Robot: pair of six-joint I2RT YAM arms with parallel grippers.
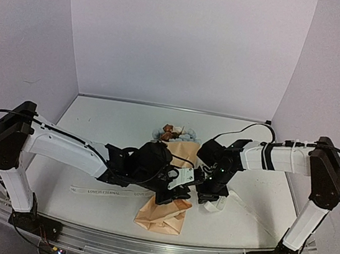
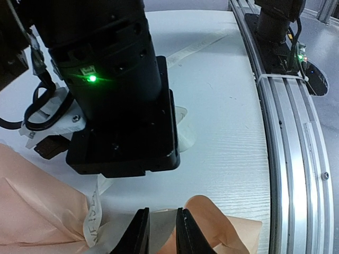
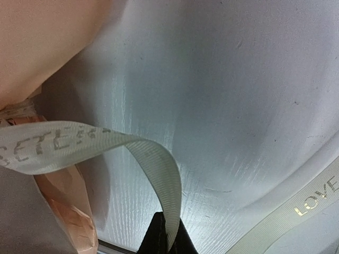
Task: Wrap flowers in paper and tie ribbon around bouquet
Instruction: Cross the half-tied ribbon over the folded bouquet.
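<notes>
Bouquet [image 1: 161, 217] of peach-tan kraft paper [image 1: 184, 149] around pale blue and rusty-brown artificial flowers [image 1: 170, 131] lies flat mid white table [image 1: 107, 131]. Blooms point far, flared paper end sits near, close to the front edge

Both arms meet over its lower half. Left tool [image 2: 161, 235] comes in from the left, low over the paper's near part. Fingers stand a little apart w/ a narrow gap. Something pale shows in the gap, can't tell if it's fabric or table, nothing seen clamped

Right tool [image 3: 161, 238] is just right of the bouquet, tips together and clamped on the narrow cream-white fabric ribbon [image 3: 153, 164] w/ small lettering. The band comes from the paper at left, arches up and drops straight into the dark tips. A 2nd stretch reading LOVE lies on the table at lower right of the right wrist view

Top view: one ribbon length runs flat across the table left of the bouquet, under the left arm, and another trails off to the right, past the right tool

Left wrist view: lettered ribbon piece lies against the paper just left of the fingers. The right tool's black body w/ a green light fills the upper left, silver aluminium rail [image 2: 288, 132] runs along the table's near edge
</notes>
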